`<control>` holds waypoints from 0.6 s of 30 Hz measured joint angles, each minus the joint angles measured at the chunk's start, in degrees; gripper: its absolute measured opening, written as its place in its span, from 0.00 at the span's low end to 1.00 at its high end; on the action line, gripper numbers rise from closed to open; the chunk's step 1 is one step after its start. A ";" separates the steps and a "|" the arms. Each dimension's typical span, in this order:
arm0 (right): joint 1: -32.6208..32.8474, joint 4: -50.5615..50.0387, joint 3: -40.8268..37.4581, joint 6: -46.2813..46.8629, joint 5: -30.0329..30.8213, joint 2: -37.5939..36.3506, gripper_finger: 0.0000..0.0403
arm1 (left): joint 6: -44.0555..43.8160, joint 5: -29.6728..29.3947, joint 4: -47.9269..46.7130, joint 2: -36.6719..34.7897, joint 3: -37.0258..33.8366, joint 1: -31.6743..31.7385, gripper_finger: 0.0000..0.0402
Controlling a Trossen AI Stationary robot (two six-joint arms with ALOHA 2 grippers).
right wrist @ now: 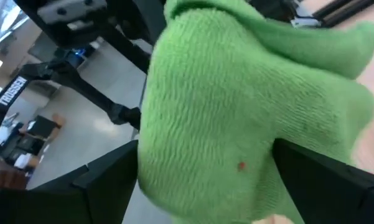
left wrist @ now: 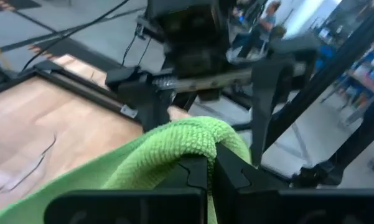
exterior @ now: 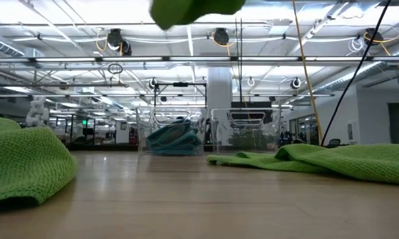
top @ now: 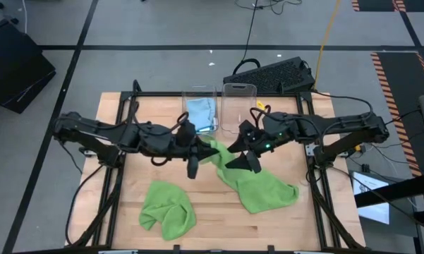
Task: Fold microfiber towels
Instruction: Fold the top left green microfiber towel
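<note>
My left gripper (left wrist: 211, 165) is shut on a lime green microfiber towel (top: 257, 185), raised above the middle of the table. Part of the towel shows at the top of the low view (exterior: 192, 10). My right gripper (right wrist: 211, 186) is open and faces the left one; its fingers (left wrist: 267, 93) stand on either side of the raised towel. A second green towel (top: 168, 206) lies crumpled near the front left. A light blue towel (top: 200, 113) sits inside a clear bin. My left gripper pinches a bunched fold of the green towel (left wrist: 199, 140) between its two fingers, coming nearly level from the table's left. That fold is lifted clear, and the cloth trails down slack, all of it clear of the table. My right gripper has the towel (right wrist: 236, 112) between its open fingers; whether they touch it, I cannot tell.
Two clear bins stand at the far middle: the left one (top: 201, 106) holds the blue towel, the right one (top: 238, 106) holds nothing that shows. A black case (top: 271, 74) lies beyond the table's far edge.
</note>
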 joint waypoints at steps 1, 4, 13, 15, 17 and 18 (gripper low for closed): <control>0.00 1.47 -0.52 -0.09 0.00 -0.03 0.87 | 0.86 0.13 -0.95 0.47 0.86 -0.18 0.01; 0.00 5.64 -2.10 -0.52 0.02 -0.03 0.81 | 1.97 1.01 0.03 1.97 3.43 -0.35 0.01; 0.00 12.11 -3.99 -2.42 0.15 -0.01 0.49 | 3.22 2.19 -1.85 2.66 4.87 -0.30 0.01; 0.00 12.11 -3.99 -2.59 0.15 -0.01 0.42 | 3.67 2.78 -1.93 2.64 4.90 -0.18 0.01; 0.01 12.11 -3.99 -2.61 0.15 -0.01 0.35 | 4.64 3.19 -2.22 2.69 4.90 -0.13 0.01; 0.02 12.11 -3.99 -2.61 0.15 -0.01 0.31 | 5.32 3.21 -2.38 2.69 4.90 -0.13 0.01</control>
